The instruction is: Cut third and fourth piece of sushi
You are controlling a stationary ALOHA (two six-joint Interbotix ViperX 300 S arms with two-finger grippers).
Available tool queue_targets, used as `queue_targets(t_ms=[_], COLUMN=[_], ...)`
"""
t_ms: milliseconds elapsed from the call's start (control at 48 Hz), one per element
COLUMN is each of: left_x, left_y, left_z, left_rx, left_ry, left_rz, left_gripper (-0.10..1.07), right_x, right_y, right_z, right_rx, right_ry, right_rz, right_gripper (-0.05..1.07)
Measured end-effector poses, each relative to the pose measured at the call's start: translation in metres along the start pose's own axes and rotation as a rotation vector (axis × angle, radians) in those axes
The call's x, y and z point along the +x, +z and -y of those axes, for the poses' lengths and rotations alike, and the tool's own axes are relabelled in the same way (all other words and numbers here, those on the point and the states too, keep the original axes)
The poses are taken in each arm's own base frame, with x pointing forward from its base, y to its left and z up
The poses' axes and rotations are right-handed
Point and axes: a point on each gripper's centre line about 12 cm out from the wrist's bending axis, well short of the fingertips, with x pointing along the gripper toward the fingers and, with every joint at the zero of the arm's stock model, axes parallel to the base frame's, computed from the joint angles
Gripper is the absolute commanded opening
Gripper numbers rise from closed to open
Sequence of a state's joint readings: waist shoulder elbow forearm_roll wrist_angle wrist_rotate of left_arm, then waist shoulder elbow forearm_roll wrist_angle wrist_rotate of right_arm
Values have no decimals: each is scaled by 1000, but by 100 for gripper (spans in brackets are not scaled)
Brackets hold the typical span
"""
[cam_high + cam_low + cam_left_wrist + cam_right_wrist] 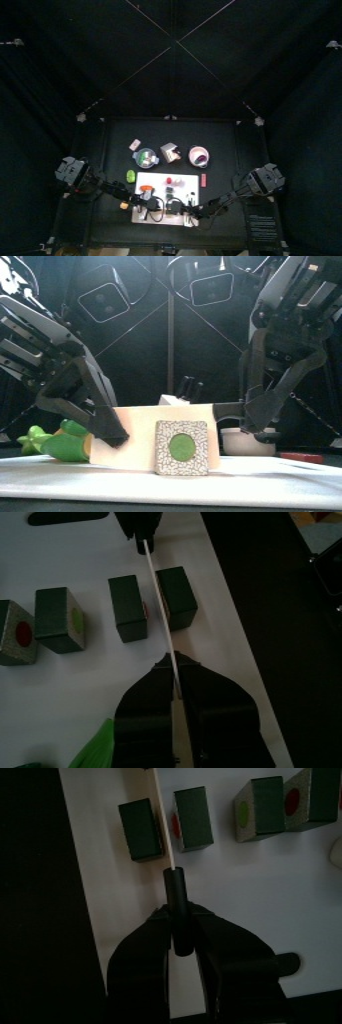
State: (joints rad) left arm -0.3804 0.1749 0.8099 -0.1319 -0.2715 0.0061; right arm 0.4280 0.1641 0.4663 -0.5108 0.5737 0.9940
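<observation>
Several sushi pieces lie in a row on the white cutting board [94, 552]. One [16, 634] shows a red centre and the others are green-wrapped. A knife with a thin white blade [163, 587] lies in the gap between two green pieces [127, 609] [177, 597]. My right gripper [174, 920] is shut on the knife's black handle [173, 888]. My left gripper [174, 677] is shut on the blade's other end. In the right wrist view the blade [159, 823] runs between two pieces [138, 828] [194, 818]. In the front view a cut piece [182, 448] faces the camera.
Small bowls [198, 155] [171, 152] stand behind the board [167, 185]. A green toy [60, 441] lies at the left and a white bowl [235, 442] at the right. Black table borders the board's edge [287, 632].
</observation>
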Motion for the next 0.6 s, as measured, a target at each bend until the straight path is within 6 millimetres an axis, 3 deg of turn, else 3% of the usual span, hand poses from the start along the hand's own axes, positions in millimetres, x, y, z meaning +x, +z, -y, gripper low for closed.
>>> queue_targets(t_ms=[604], left_x=[-4], left_y=[4], left_z=[7], left_rx=[10], left_ry=[-15], left_rz=[9], left_gripper=[40], right_x=[-2], right_y=[1], right_z=[-5], right_rx=[-7], right_ry=[4], right_rz=[4], right_gripper=[43])
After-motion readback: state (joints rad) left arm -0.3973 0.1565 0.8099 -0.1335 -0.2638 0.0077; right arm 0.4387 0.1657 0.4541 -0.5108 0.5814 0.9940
